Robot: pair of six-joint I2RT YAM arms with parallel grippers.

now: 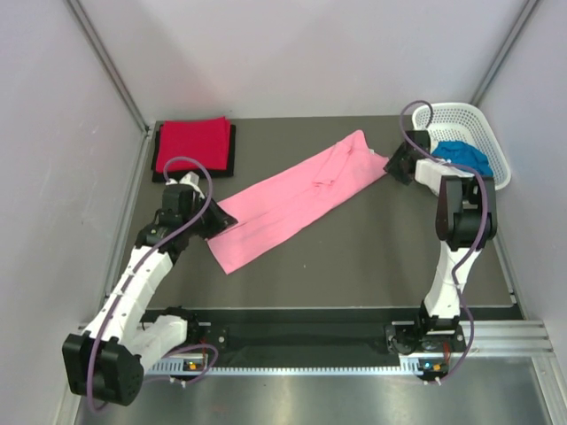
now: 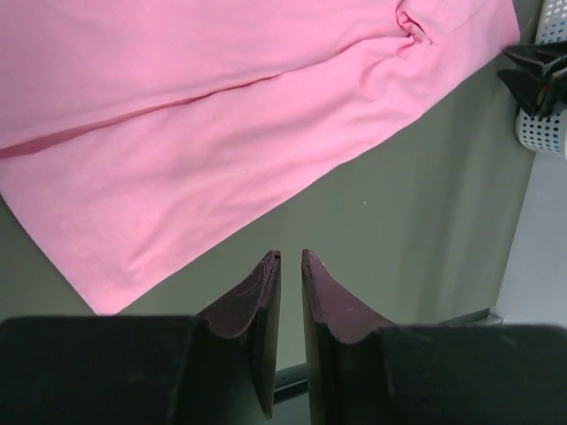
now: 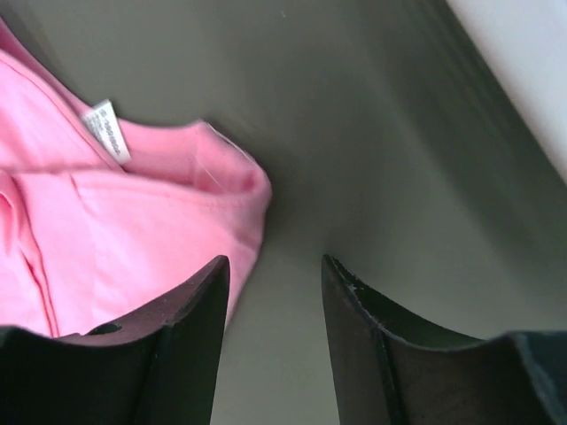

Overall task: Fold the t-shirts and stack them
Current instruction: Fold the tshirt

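Note:
The pink t-shirt (image 1: 292, 199) lies folded into a long strip, running diagonally across the dark table. My left gripper (image 1: 215, 223) hovers at its near-left end. In the left wrist view the jaws (image 2: 291, 254) stand only a narrow gap apart, with nothing between them and the pink cloth (image 2: 221, 115) just ahead. My right gripper (image 1: 392, 165) is at the far-right collar end. It is open and empty (image 3: 275, 258), over bare table beside the pink collar edge (image 3: 115, 221). A folded red t-shirt (image 1: 190, 144) rests on a black one (image 1: 190, 175) at the back left. The blue t-shirt (image 1: 462, 155) lies in the basket.
The white lattice basket (image 1: 461, 115) stands at the back right corner, close behind the right arm; its wall (image 2: 545, 128) shows in the left wrist view. Pale walls close in the table on three sides. A metal rail runs along the near edge.

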